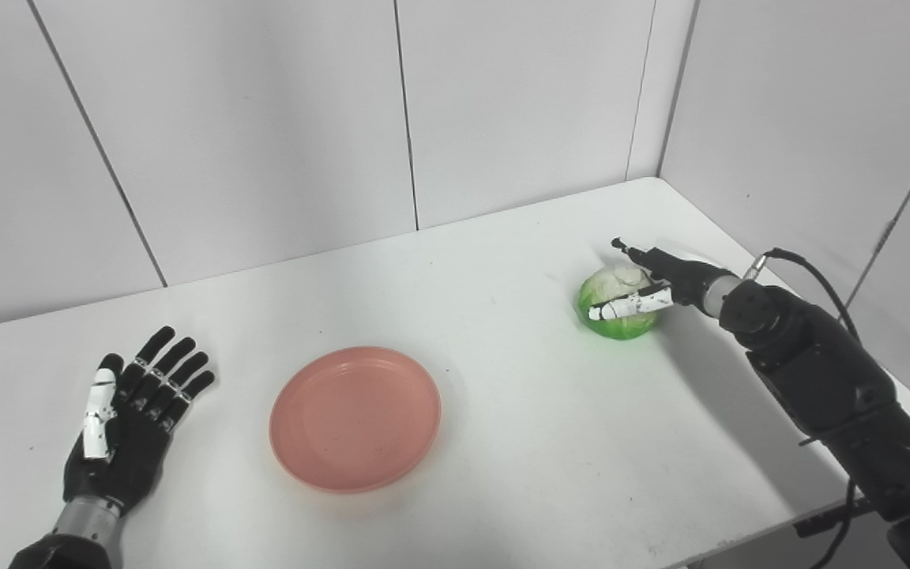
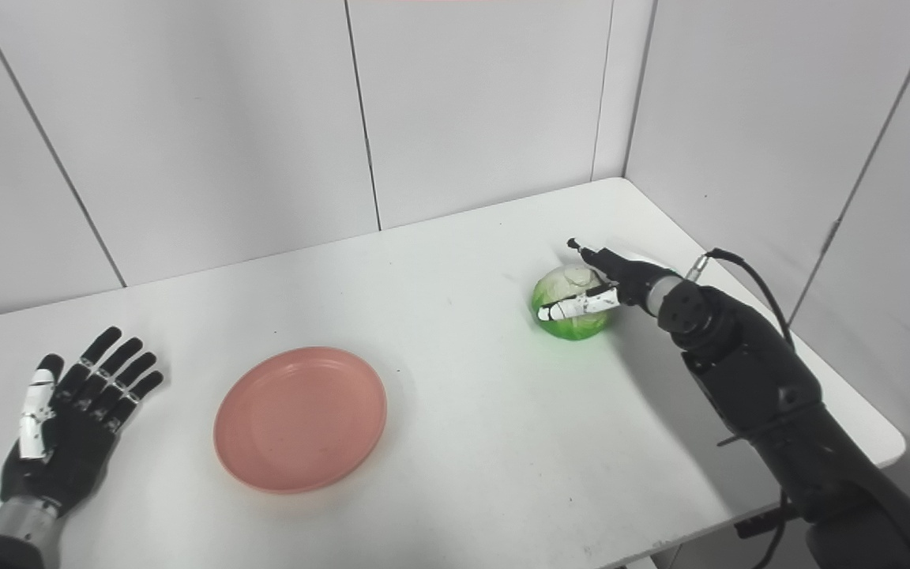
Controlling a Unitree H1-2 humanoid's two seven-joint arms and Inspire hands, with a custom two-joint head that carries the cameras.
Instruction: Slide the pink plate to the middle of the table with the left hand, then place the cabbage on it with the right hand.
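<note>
Left hand [image 1: 127, 419] lies flat on the table [image 1: 502, 442], fingers spread, holding nothing. Pink plate [image 1: 355, 419] sits just right of it — apart. Far right: right hand [image 1: 644, 284] clasps the cabbage [image 1: 617, 304], resting on the table.

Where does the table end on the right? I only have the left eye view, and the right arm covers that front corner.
Observer: The right eye view shows it. The table's rounded front right corner is in plain sight, clear of the right arm on its outer side.
Operator: So where does the arm come in over the table?
Observer: Over the front edge, just inside that corner, as far as I can tell. From there it reaches up to the right hand on the cabbage.
</note>
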